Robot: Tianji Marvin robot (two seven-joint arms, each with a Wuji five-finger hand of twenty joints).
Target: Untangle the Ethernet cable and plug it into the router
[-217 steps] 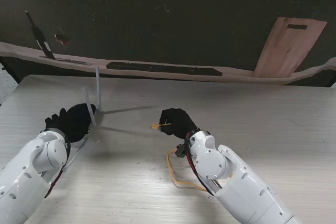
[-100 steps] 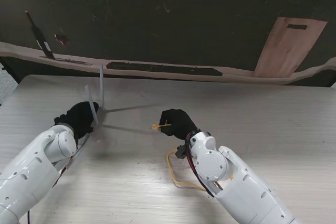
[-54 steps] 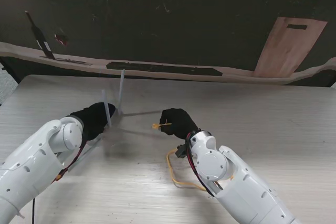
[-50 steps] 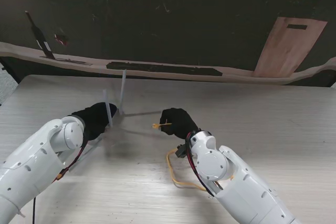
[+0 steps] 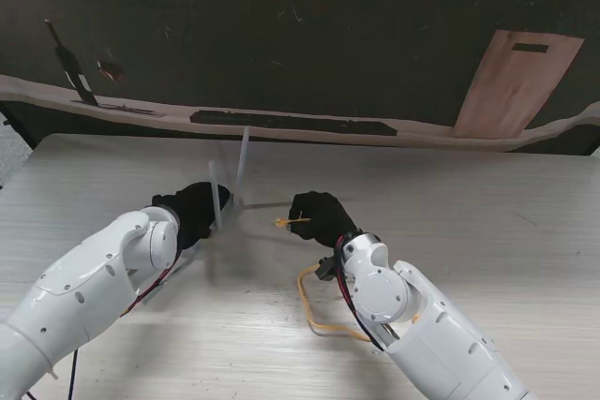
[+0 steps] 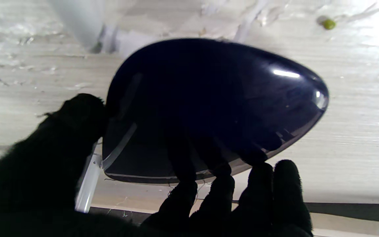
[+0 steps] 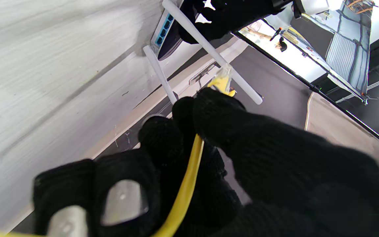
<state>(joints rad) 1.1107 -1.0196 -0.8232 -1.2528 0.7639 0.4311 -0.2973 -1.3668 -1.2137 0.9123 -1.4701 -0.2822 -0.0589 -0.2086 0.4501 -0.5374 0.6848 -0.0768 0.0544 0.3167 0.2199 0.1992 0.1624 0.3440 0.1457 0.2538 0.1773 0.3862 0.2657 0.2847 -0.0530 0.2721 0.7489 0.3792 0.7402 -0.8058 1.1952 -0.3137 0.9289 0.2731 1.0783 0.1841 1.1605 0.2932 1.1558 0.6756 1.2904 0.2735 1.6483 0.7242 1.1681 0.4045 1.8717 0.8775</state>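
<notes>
Left hand (image 5: 194,214) sits left of centre, black-gloved fingers (image 6: 215,194) wrapped round the dark router (image 6: 209,108) – antennas (image 5: 242,161) stick up on its far side. Right hand (image 5: 319,217) just right of it, thumb and fingertips (image 7: 215,115) pinching the yellow Ethernet cable (image 7: 184,194) behind its plug (image 5: 284,223), tip aimed left at the router, still apart. Slack loops (image 5: 314,311) near the right forearm. Only the right wrist view shows the blue ports (image 7: 163,29) – left wrist view just the glossy shell.
</notes>
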